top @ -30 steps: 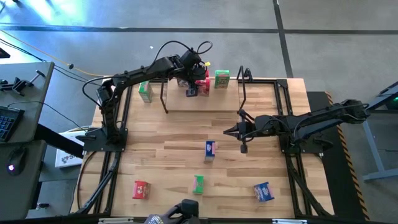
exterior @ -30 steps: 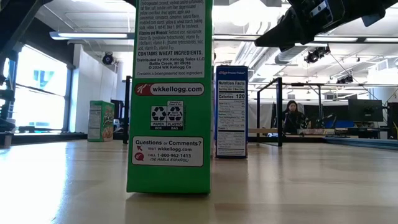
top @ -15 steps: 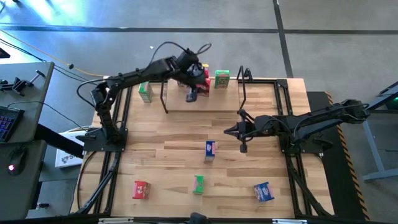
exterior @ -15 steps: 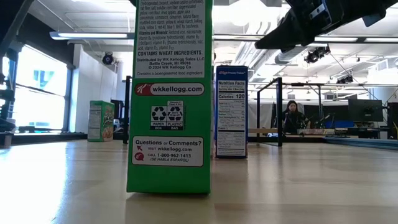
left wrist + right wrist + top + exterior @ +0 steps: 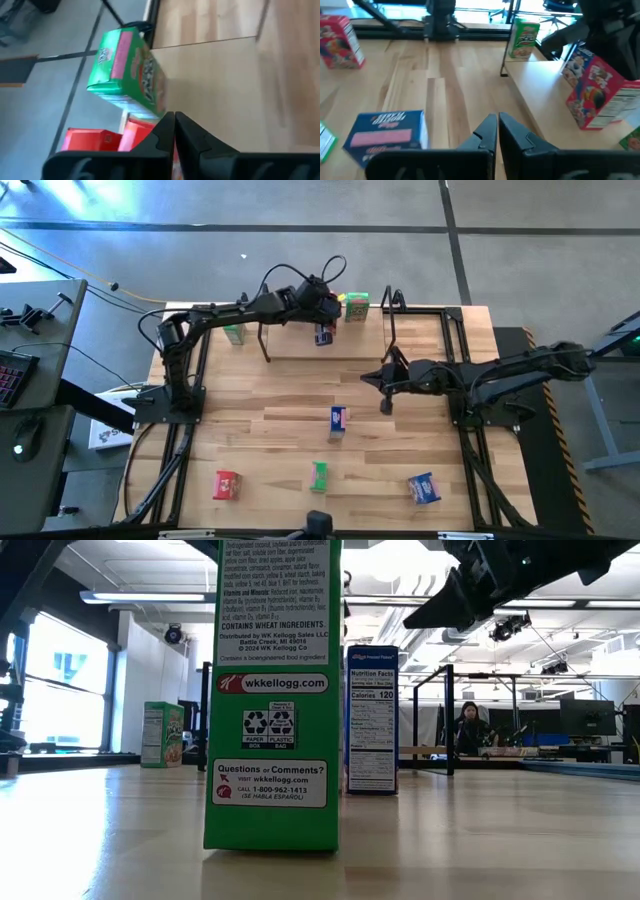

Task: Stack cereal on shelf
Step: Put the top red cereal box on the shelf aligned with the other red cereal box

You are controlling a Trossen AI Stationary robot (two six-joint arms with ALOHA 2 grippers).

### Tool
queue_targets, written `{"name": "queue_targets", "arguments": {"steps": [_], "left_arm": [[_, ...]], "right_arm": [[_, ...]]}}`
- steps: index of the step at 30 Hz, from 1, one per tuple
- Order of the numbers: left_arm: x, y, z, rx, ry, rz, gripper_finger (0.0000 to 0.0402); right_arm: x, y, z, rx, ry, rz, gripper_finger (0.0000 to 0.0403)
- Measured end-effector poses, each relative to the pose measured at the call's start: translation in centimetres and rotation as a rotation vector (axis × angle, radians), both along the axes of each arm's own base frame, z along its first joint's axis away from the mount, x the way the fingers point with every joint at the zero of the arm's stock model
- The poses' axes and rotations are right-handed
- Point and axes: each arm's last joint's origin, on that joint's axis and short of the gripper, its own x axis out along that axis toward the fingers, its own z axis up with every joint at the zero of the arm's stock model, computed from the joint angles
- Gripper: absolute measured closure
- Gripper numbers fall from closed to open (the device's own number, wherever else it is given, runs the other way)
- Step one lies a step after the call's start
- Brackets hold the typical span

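- Shelf point(image 5: 330, 348) at the table's far edge carries a green box point(image 5: 356, 306), red ones and a blue one.
- Four boxes wait near: red point(image 5: 227, 485), green point(image 5: 319, 476), two blue.
- Left gripper point(image 5: 324, 336) over the shelf and right gripper point(image 5: 385, 406) mid-table: both pinched closed, empty.

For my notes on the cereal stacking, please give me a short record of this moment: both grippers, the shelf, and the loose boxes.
left gripper: shut, empty, above the shelf's back edge
right gripper: shut, empty, above the table near the shelf's right end
shelf: at the table's far side
box on shelf: upright
back green box: at the shelf's far edge
left green box: beside the shelf's left end
middle blue box: on the table
front row: red box, front green box, front blue box
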Motion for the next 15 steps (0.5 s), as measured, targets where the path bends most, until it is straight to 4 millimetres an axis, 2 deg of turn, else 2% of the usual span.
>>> {"name": "queue_targets", "arguments": {"steps": [8,13,15], "left_arm": [[0.3,0.3,-0.3,0.036,-0.006,0.04,0.0396],[-0.7,0.2,2.4,-0.047,-0.14,-0.01,0.0396],[-1.5,0.1,2.7,-0.096,-0.199,-0.036,0.0396]], "right_arm": [[0.2,-1.4,0.7,0.018,-0.081,-0.072,0.0399],[0.5,-3.2,1.2,0.05,-0.133,-0.159,0.0399],[1.1,-4.2,1.4,0.058,-0.13,-0.189,0.0399]]}}
